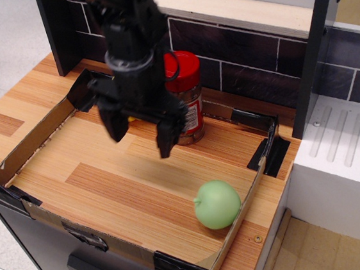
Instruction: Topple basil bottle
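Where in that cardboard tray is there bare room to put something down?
Bare wood runs along the left wall and front edge, up to the green ball. The back is crowded: the hand hangs before the basil bottle.

You have one basil bottle, upright, partly hidden behind claw. One pale green ball. One claw, two fingers, spread apart. One shallow cardboard tray on one wooden tabletop. Small yellow patch showing behind claw, kind unclear, not counted.
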`<move>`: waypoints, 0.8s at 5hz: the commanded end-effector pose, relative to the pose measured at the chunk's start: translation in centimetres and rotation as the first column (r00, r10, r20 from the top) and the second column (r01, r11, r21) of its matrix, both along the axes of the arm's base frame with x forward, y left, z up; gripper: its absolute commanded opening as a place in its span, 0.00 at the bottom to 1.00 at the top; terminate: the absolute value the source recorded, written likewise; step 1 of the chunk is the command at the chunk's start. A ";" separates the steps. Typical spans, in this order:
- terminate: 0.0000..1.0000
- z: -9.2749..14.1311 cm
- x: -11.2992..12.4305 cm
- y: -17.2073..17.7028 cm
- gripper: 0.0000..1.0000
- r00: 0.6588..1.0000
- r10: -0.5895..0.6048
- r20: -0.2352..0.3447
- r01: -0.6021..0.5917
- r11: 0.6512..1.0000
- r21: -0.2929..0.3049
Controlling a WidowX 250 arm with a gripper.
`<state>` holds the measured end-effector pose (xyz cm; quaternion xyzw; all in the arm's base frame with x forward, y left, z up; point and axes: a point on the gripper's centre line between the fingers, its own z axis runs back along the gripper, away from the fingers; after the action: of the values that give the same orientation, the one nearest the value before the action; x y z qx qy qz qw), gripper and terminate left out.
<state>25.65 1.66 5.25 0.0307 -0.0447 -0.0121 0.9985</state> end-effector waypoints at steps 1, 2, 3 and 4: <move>0.00 3.2 1.7 -0.4 1.00 0.987 0.009 0.159 -0.012 1.000 0.021; 0.00 3.6 2.4 -0.4 1.00 0.985 0.020 0.173 -0.026 0.999 0.030; 0.00 3.8 3.1 -0.2 1.00 0.976 0.047 0.212 -0.060 0.997 0.052; 0.00 3.8 3.9 -0.3 1.00 0.978 0.045 0.202 -0.054 0.998 0.040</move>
<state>29.00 1.24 7.92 0.0535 -0.1225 0.0151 0.9909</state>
